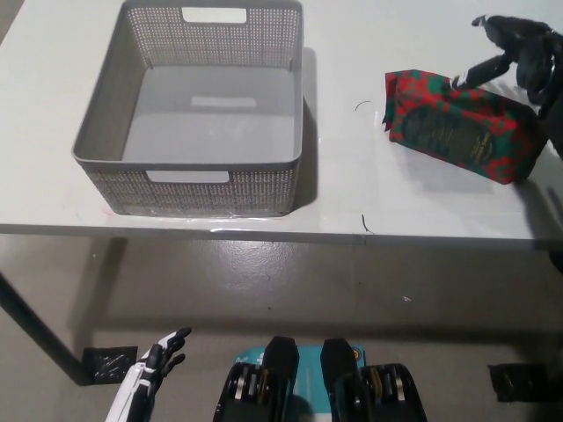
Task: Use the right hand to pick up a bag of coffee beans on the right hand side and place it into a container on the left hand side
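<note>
The counter (352, 189) is white and carries two items well apart. At its left stands the container (119, 132), a grey perforated basket with cut-out handles, upright and holding nothing. At its right lies the bag of coffee beans (457, 127), red and green, flat on its side near the counter's right edge. The black right hand (515, 53) is at the bag's far right corner, fingers spread and holding nothing; one fingertip reaches the bag's upper edge, though contact cannot be confirmed. The white left hand (145, 378) rests low at the lower left, below counter level, fingers apart and idle.

Assessment: the step in hand is the approach to grasp; the bag is not yet secured. The next move calls for the right hand to settle over the bag and close around it before any lift toward the container.
</note>
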